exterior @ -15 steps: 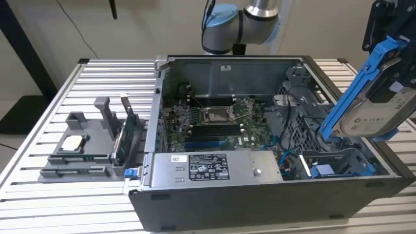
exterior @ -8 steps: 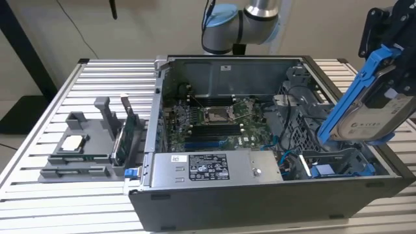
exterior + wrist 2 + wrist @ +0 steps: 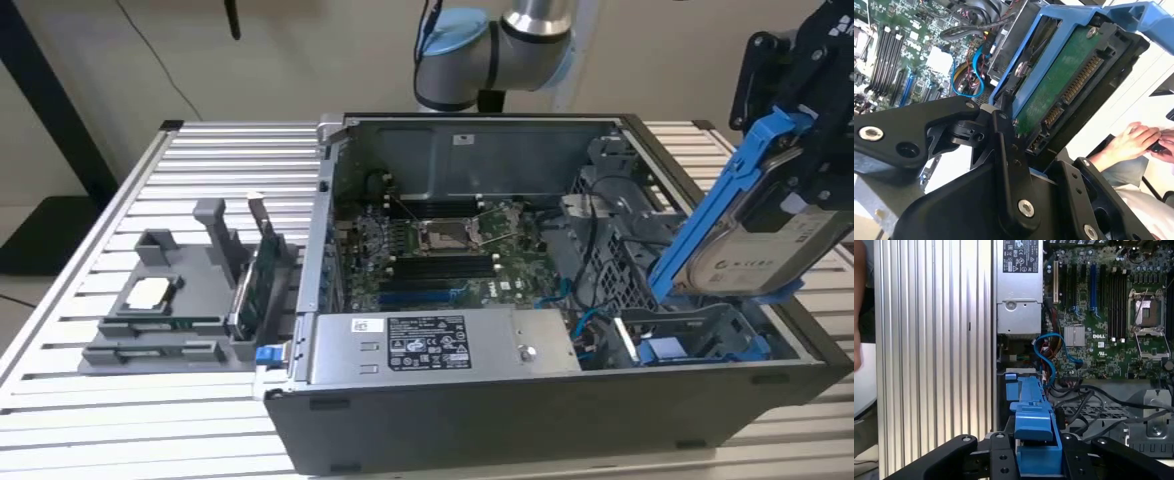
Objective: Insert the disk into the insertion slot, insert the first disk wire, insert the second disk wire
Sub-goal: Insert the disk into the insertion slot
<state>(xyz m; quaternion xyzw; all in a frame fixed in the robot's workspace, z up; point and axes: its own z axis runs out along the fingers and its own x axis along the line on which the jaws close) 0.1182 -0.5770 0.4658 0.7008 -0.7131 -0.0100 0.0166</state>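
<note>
- Starting at the exterior view's left, a grey parts holder sits on the slatted table, well apart from the work.
- In the middle, the open computer case shows the green motherboard and the grey power-supply box. Nothing there is being touched.
- At the exterior view's right, the gripper has its claw closed on the upper end of the disk, clamping the blue carrier frame. The disk hangs steeply tilted, with its lower end just above the insertion slot. As far as I can judge, it is not seated.
- On progress, 0 of 3 steps are finished: the disk is in the air over its bay, and both wires remain to be inserted.
- The second wrist view adds the disk's underside, a green circuit board whose connector edge is bare, with no wire plugged in. A blue cable lies loose in the case nearby; I cannot tell whether it is 1 of the 2 disk wires. A person's hands rest beyond the case.
- The first wrist view looks along the carrier's edge. It shows the 2 black fingers pressed against either side of the blue frame, which the exterior view does not make plain.
</note>
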